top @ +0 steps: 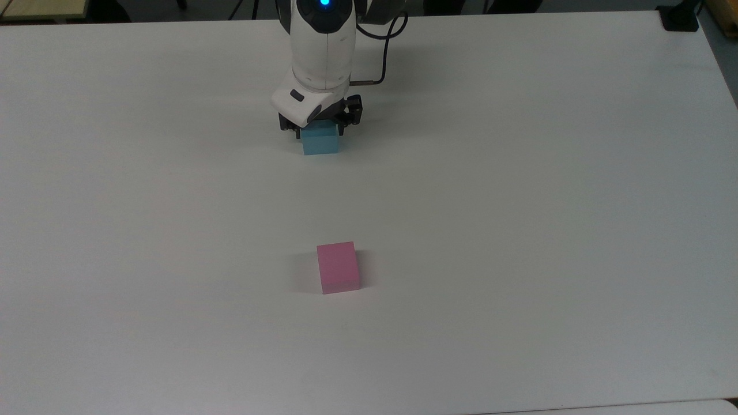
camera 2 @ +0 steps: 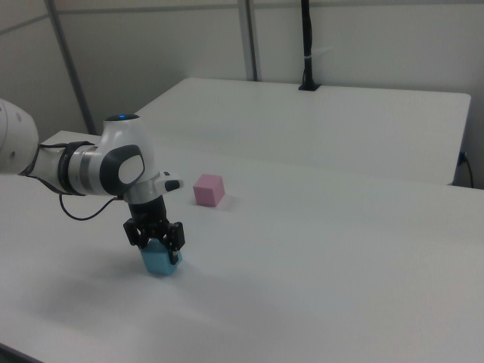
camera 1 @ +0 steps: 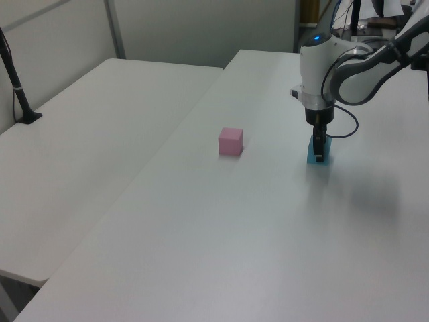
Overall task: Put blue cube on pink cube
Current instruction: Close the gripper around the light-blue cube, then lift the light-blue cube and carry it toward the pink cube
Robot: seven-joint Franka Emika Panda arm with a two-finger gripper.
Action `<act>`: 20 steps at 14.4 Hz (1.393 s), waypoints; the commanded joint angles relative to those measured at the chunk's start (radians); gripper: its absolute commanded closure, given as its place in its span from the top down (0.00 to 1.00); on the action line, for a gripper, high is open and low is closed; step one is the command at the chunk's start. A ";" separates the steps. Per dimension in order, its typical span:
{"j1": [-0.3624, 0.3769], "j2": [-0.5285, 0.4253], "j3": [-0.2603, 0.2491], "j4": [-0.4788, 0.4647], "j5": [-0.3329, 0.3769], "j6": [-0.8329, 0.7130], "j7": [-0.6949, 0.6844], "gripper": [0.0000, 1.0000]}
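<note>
The light-blue cube [top: 320, 144] rests on the white table [top: 519, 230] near the far edge in the top view. My gripper [top: 319, 131] is lowered over it, with a finger at each side, only starting to close on the cube. The arm's white wrist hides the cube's top there. In the left view the gripper [camera 1: 319, 151] covers most of the blue cube [camera 1: 311, 158]. The right view has the gripper [camera 2: 159, 248] straddling the blue cube [camera 2: 157, 263]. The pink cube [top: 338, 267] [camera 1: 230, 141] [camera 2: 209, 189] lies alone mid-table, well apart from the gripper.
A black cable [top: 377, 52] loops from the wrist. A second white table [camera 1: 100, 121] adjoins on the left view's left, with a black post [camera 1: 17, 87] clamped at its edge. A black clamp [top: 680, 17] sits at the top view's far right corner.
</note>
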 commanded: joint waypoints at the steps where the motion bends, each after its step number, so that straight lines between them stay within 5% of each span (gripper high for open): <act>1: 0.014 -0.003 -0.008 0.003 -0.026 0.024 -0.009 0.37; 6: 0.014 -0.048 -0.006 0.054 -0.023 -0.054 -0.017 0.35; 13: 0.014 -0.074 -0.003 0.380 0.072 -0.469 -0.094 0.38; 17: 0.014 -0.068 0.021 0.419 0.072 -0.476 -0.086 0.40; 20: 0.020 0.009 0.021 0.573 0.082 -0.456 -0.062 0.42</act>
